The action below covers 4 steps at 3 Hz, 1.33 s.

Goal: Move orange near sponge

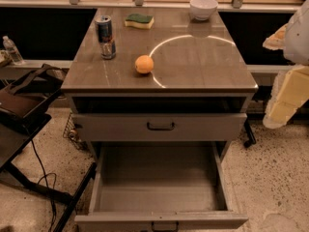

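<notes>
The orange (pixel 144 64) lies on the brown table top (pixel 203 66), near the front and a little left of the middle. The sponge (pixel 139 21), dark green over yellow, lies flat near the back edge, almost straight behind the orange and well apart from it. My gripper (pixel 285 62) is at the right edge of the view, off the table's right side and far from the orange. Its pale yellow pads (pixel 289 95) stand apart with nothing between them.
A drink can (pixel 105 36) stands upright left of the orange. A white bowl (pixel 203 8) sits at the back right. The bottom drawer (pixel 159 182) is pulled out; the upper drawer (pixel 161 126) is shut. A dark stand with a bag (pixel 24 100) and cables is at the left.
</notes>
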Tool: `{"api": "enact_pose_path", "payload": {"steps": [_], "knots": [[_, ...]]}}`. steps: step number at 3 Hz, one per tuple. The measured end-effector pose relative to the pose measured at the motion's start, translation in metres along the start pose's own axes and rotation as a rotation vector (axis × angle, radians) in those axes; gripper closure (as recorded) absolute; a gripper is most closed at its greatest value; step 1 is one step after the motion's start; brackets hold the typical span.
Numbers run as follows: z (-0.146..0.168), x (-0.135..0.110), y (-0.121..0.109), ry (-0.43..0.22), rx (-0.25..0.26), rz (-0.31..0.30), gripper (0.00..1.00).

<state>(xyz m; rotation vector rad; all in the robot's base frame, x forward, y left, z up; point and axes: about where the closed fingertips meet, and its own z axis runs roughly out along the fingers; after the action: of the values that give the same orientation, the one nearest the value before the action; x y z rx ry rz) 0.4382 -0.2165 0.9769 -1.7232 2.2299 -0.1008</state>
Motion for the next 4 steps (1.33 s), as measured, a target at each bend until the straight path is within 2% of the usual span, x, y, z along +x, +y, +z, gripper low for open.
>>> {"api": "enact_pose_path", "payload": {"steps": [1, 2, 3, 4], "knots": [[0.000, 0.000, 0.000, 0.000, 0.000, 0.000, 0.00], [0.000, -0.015, -0.021, -0.167, 0.049, 0.078, 0.00], [0.009, -0.041, -0.064, -0.480, 0.104, 0.221, 0.00], [0.021, -0.075, -0.097, -0.730, 0.104, 0.316, 0.00]]}}
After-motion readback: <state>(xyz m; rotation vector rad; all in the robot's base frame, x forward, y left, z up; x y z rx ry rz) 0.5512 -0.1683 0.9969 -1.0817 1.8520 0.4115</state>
